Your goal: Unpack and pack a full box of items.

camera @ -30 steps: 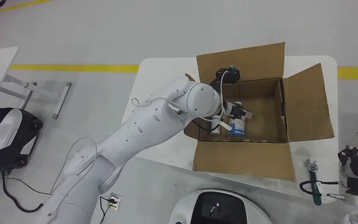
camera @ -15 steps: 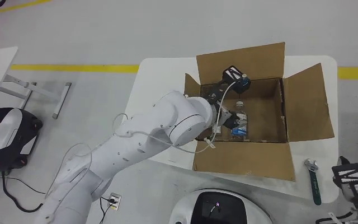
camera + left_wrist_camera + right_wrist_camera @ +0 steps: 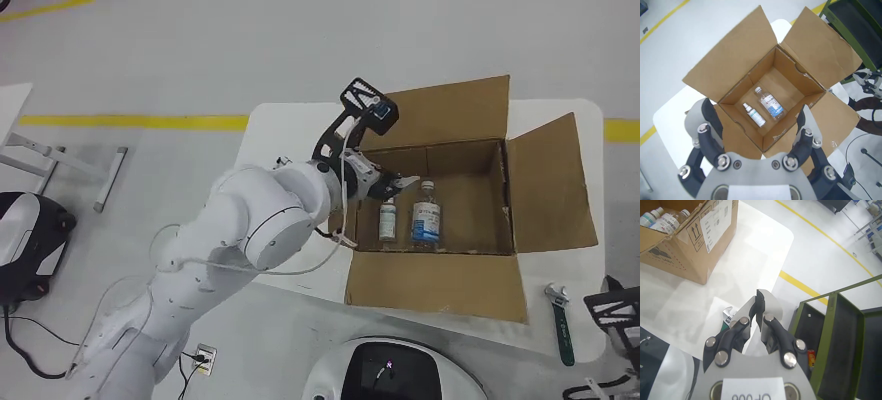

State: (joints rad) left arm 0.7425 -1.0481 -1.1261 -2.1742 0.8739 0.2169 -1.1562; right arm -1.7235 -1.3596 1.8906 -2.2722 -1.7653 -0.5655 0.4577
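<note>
The white counter (image 3: pixel 285 150) has rounded corners. An open cardboard box (image 3: pixel 435 282) stands on its middle with all four flaps spread outward. A green-handled wrench (image 3: pixel 561 328) lies flat by the near right corner, apart from the box.

Cardboard box (image 3: pixel 745 62) is sitting flaps-open, with a white spray bottle (image 3: pixel 754 115) and a clear bottle (image 3: pixel 770 106) lying side by side inside.

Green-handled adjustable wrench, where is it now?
In the top view, the green-handled adjustable wrench lies at the right edge of the white table, outside the open cardboard box, beside the shut right gripper.
</note>
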